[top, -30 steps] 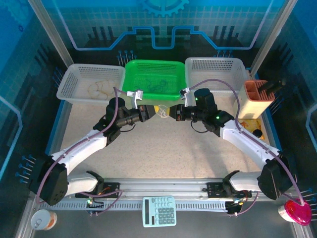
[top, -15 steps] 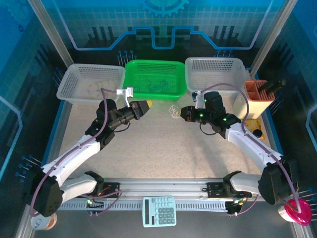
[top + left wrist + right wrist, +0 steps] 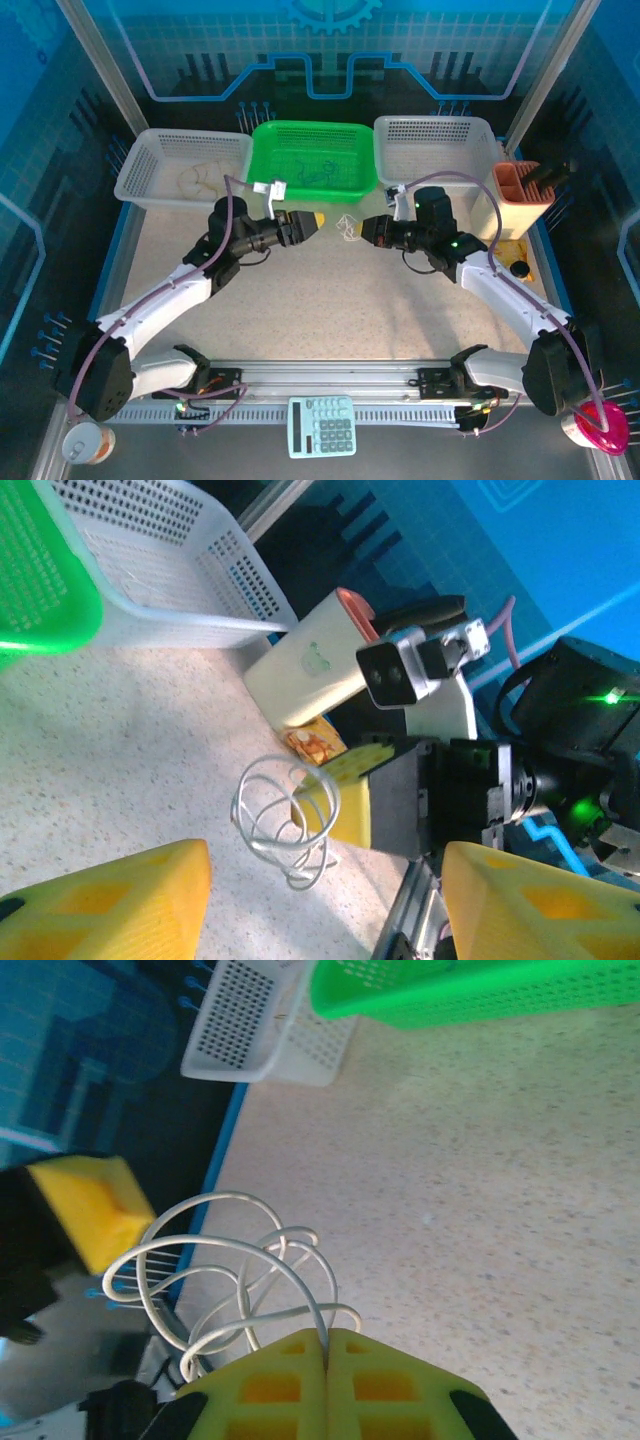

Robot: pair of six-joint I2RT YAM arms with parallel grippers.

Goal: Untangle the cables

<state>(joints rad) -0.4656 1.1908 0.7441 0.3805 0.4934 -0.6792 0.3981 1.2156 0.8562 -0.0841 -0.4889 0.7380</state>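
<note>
A pale white curly cable (image 3: 348, 224) hangs well above the table between the two grippers. My right gripper (image 3: 364, 228) is shut on one strand of it, and its loops (image 3: 225, 1260) spread out ahead of the closed yellow tips (image 3: 328, 1340). My left gripper (image 3: 314, 219) stands open just left of the cable. In its wrist view the coil (image 3: 283, 815) hangs ahead of the gap between the spread yellow fingers (image 3: 110, 900), not touching them. Dark cables (image 3: 318, 172) lie in the green basket (image 3: 268, 185). Pale cables (image 3: 195, 180) lie in the left white basket (image 3: 135, 185).
A second white basket (image 3: 480, 135) stands at the back right, with a cream and orange holder (image 3: 520, 200) beside it. A calculator (image 3: 322, 425), a pink object (image 3: 600, 428) and a cup (image 3: 88, 442) sit by the near rail.
The grippers drew apart and the white cable stayed with the right one. The left gripper has since opened and come back toward the cable.
</note>
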